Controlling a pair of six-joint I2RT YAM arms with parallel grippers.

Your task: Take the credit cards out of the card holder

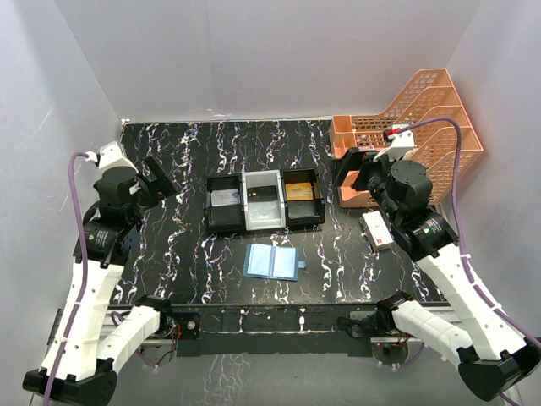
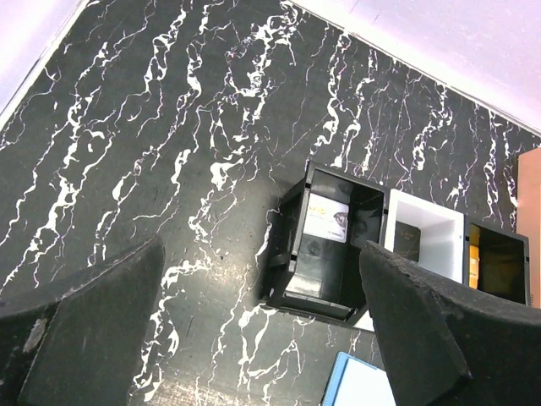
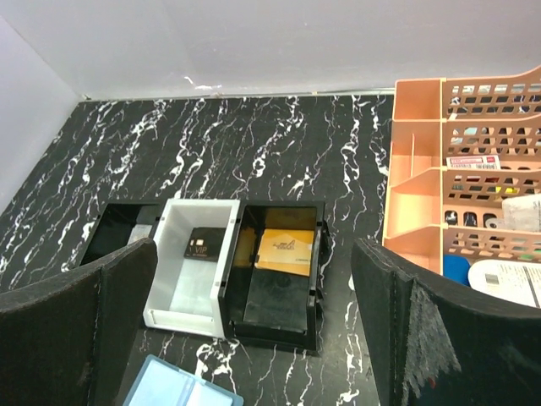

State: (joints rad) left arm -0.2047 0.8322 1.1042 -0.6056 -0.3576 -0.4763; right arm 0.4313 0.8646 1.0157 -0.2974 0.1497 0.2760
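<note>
The blue card holder (image 1: 271, 262) lies open on the table in front of the three-compartment tray (image 1: 264, 222); its corner shows in the left wrist view (image 2: 359, 385) and the right wrist view (image 3: 177, 387). A silver-grey card (image 2: 328, 217) lies in the tray's left black bin, a dark card (image 3: 204, 244) in the white middle bin, a gold-tan card (image 3: 286, 251) in the right black bin. My left gripper (image 1: 161, 182) is open and empty, raised left of the tray. My right gripper (image 1: 348, 165) is open and empty, raised right of the tray.
An orange desk organiser (image 1: 418, 127) stands at the back right, close behind my right arm. A white box with a red mark (image 1: 376, 230) lies right of the tray. White walls enclose the table on three sides.
</note>
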